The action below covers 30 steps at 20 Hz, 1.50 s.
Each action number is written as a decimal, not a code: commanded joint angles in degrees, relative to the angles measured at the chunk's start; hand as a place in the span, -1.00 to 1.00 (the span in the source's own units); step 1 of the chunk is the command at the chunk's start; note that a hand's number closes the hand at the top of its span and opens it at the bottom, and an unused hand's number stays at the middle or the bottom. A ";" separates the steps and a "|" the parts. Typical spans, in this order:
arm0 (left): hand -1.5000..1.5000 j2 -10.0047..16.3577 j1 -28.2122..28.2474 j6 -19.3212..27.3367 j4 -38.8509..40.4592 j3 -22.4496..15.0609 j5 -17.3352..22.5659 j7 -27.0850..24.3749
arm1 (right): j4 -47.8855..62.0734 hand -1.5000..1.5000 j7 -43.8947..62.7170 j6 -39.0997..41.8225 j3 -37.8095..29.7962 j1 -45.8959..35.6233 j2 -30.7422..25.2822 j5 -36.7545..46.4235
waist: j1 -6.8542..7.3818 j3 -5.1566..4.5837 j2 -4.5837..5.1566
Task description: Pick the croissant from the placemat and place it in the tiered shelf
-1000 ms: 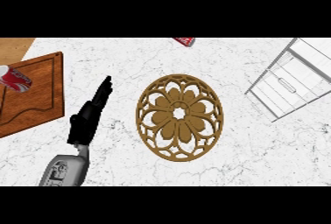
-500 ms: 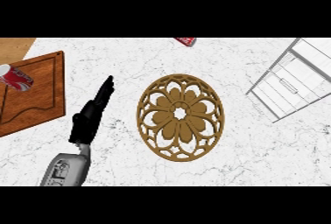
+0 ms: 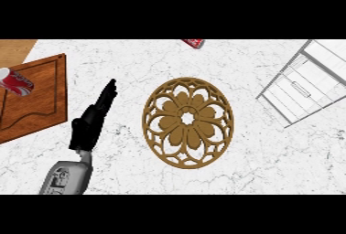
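A round golden-brown openwork placemat (image 3: 188, 121) with a flower pattern lies in the middle of the white marble counter; nothing lies on it. No croissant shows anywhere in the head view. The white wire tiered shelf (image 3: 307, 80) stands at the right edge, partly cut off. My left hand (image 3: 91, 121) rests open to the left of the placemat, fingers straight and pointing away from me, holding nothing. My right hand does not show.
A brown wooden cutting board (image 3: 37, 103) lies at the left with a red and white can (image 3: 15, 81) on it. A small red object (image 3: 194, 43) sits at the far edge of the counter.
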 commanded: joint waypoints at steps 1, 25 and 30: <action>0.00 -1.53 -1.35 1.72 3.14 -0.52 -1.50 -1.79 | 6.76 1.00 -4.53 1.34 -1.97 -2.89 5.15 -4.74 | -0.39 0.01 0.10; 0.00 0.78 0.84 -1.32 2.42 1.71 -0.30 -3.24 | 40.90 -1.00 -12.54 -0.28 -5.80 -17.74 3.55 7.19 | -0.36 -0.01 0.02; 0.00 -0.29 1.08 -0.63 2.01 1.73 -0.01 -3.19 | 39.98 -1.00 -9.60 8.78 -8.40 -17.77 0.56 2.36 | -0.84 -0.02 -0.13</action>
